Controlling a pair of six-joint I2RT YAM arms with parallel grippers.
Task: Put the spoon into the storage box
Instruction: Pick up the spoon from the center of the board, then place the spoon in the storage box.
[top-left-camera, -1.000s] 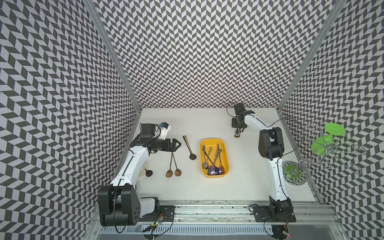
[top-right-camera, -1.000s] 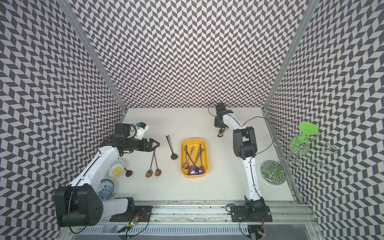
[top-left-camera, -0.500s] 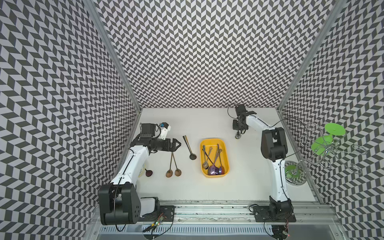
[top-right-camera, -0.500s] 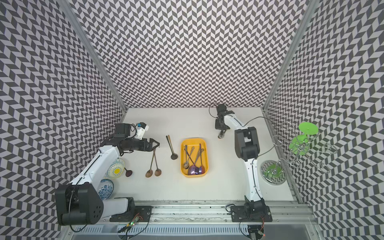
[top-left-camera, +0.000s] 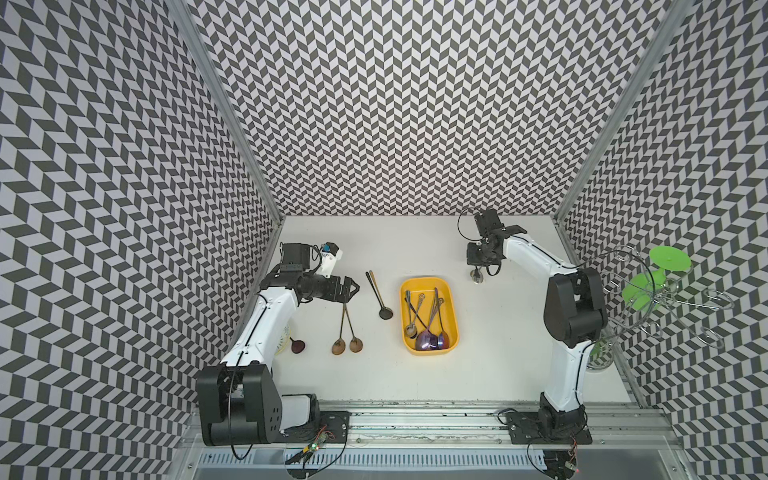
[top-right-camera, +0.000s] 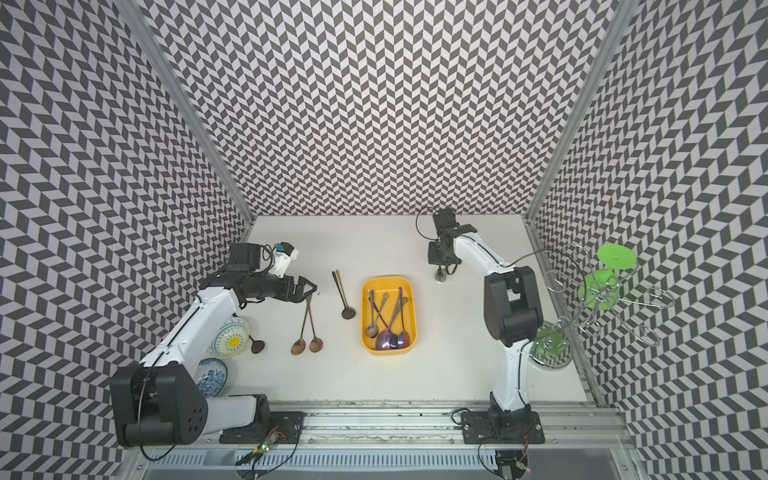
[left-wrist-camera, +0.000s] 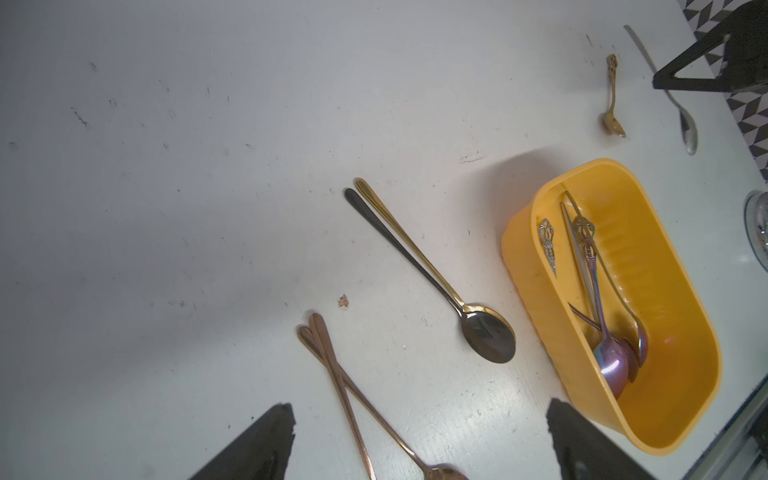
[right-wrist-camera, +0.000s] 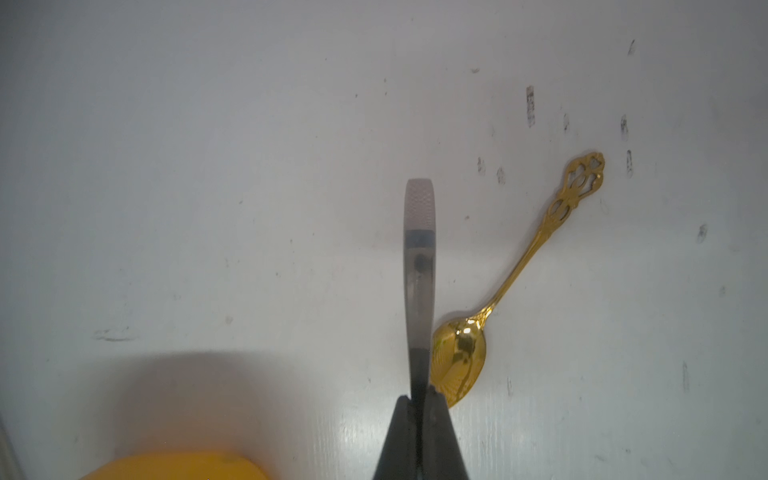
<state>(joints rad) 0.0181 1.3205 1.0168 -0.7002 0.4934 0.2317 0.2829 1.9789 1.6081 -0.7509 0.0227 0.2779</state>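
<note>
Two grippers are at work over the white table (top-left-camera: 498, 353), in opposite states: the right gripper (right-wrist-camera: 419, 401) is pinched tight on a silver spoon (right-wrist-camera: 419, 266), with the patterned handle end sticking straight out beyond its fingertips, though whether the spoon is clear of the table cannot be told. Just beside those closed fingers lies an ornate gold spoon (right-wrist-camera: 515, 274), flat on the table, its bowl next to the tips and its handle angling away. The left gripper (left-wrist-camera: 419, 411) stands spread wide and holds nothing; a crossed pair of rose-gold spoons (left-wrist-camera: 332, 374) runs between its fingers, and a black-and-gold pair (left-wrist-camera: 415, 257) lies a little ahead of it. The yellow storage box (top-left-camera: 454, 328) sits between the two grippers, near each but touching neither, with several spoons (top-left-camera: 432, 320) already inside, bowls toward the end farther from the right gripper
</note>
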